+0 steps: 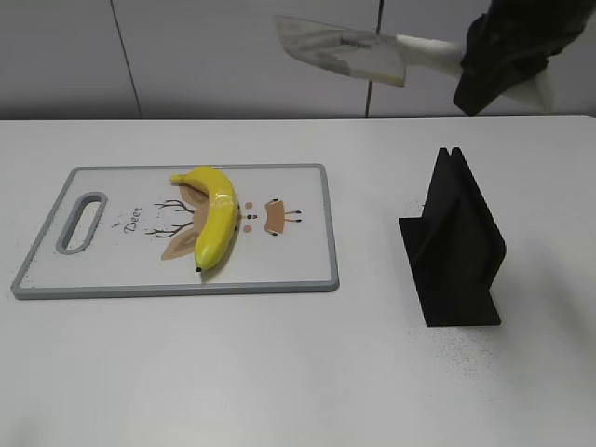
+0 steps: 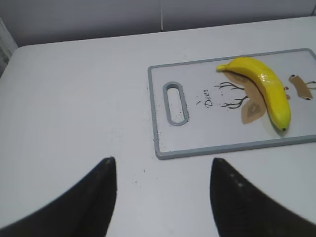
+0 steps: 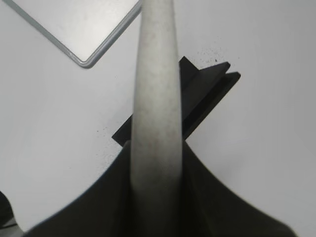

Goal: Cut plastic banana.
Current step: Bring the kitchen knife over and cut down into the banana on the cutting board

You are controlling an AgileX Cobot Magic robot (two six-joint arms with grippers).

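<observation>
Exterior view only: right gripper [image 1: 498, 60], upper right, grasping knife [image 1: 345, 48]. Left wrist view: left gripper [image 2: 163, 170] fingers released, banana [image 2: 264, 86] upper right.

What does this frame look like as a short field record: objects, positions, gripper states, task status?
banana: whole, lying on the cutting board, uncut
knife: raised in the air above the table, clear of board and banana
right gripper: shut on knife handle
left gripper: open, empty, over bare table short of the board
knife stand: black, upright, right of the board, empty
task status: cut not yet begun
</observation>
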